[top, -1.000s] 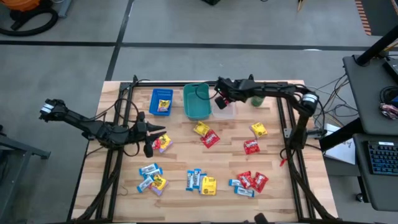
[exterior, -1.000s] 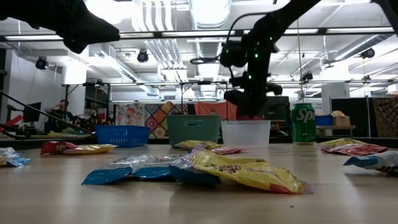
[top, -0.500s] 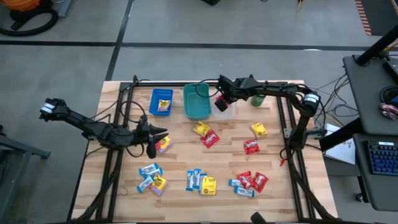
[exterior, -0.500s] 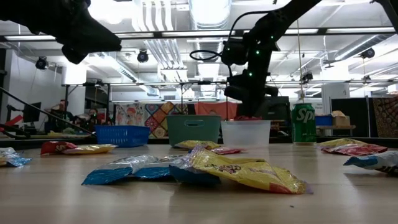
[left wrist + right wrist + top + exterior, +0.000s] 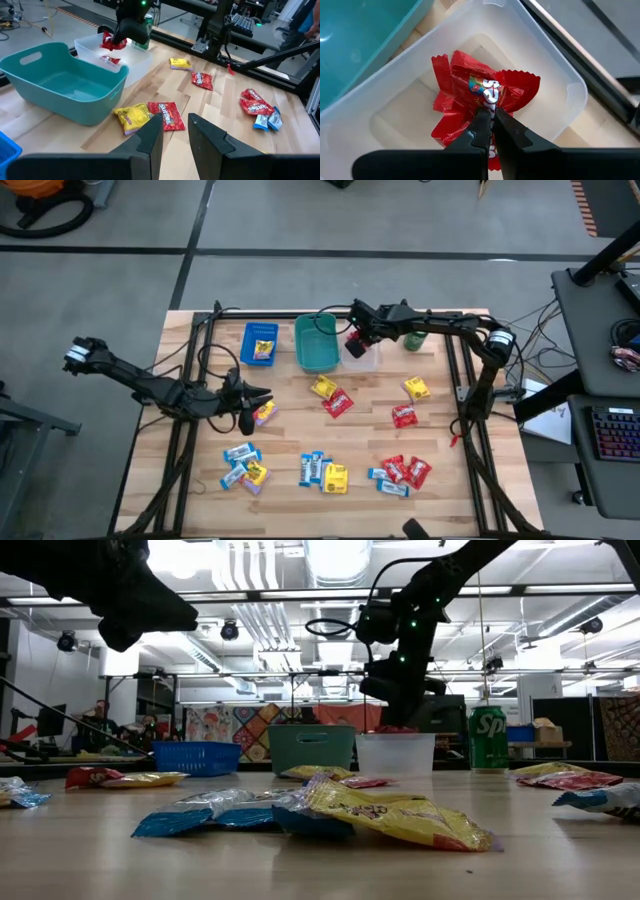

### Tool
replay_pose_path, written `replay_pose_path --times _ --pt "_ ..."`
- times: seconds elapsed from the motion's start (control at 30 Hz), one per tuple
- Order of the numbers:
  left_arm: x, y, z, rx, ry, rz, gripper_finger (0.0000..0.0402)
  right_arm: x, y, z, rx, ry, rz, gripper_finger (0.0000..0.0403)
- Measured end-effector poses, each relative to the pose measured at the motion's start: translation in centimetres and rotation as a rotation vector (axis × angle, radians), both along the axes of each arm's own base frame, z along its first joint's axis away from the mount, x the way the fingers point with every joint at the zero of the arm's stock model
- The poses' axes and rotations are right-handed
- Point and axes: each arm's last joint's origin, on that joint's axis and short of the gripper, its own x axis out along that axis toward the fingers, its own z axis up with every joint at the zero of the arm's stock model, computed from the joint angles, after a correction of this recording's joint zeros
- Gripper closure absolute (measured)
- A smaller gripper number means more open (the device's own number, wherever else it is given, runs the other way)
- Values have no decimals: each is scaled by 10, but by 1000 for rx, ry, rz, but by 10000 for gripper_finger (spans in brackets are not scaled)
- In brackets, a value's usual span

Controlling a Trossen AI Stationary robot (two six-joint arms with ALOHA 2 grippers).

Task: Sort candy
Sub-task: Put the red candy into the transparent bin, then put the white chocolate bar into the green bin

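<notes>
High view: right gripper (image 5: 352, 343) hangs over the clear bin (image 5: 361, 356), just right of the teal bin (image 5: 317, 344); left gripper (image 5: 248, 406) sits left of that bin, above scattered candy (image 5: 324, 471) on the table (image 5: 300, 420).

Left wrist view: its fingers (image 5: 150, 140) stand slightly apart, holding nothing.

Right wrist view: fingers (image 5: 482, 131) pinched tight on a red candy packet (image 5: 482, 92) above the clear bin.

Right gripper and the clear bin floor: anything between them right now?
Yes. The right gripper is shut on a red candy packet hanging above the clear bin; another red packet lies inside, per the left wrist view.
</notes>
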Motion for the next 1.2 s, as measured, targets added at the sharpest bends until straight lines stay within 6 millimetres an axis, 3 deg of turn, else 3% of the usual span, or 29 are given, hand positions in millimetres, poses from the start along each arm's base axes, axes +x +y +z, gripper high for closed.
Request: replay_pose_path --times 0.43,0.63,0.97,1.07,1.2 --pt "5 -2 2 -4 4 2 326 3 -2 2 -32 -23 37 376" --pt "7 -3 -1 3 22 2 326 1 -1 1 -56 84 228 376" --pt "8 -3 -2 9 31 1 326 3 -3 2 -27 -6 81 374" --pt "8 -3 -2 9 31 1 326 4 -5 8 -62 2 84 374" --pt "8 -4 -2 -13 27 -5 326 3 -1 31 -73 -59 70 374"
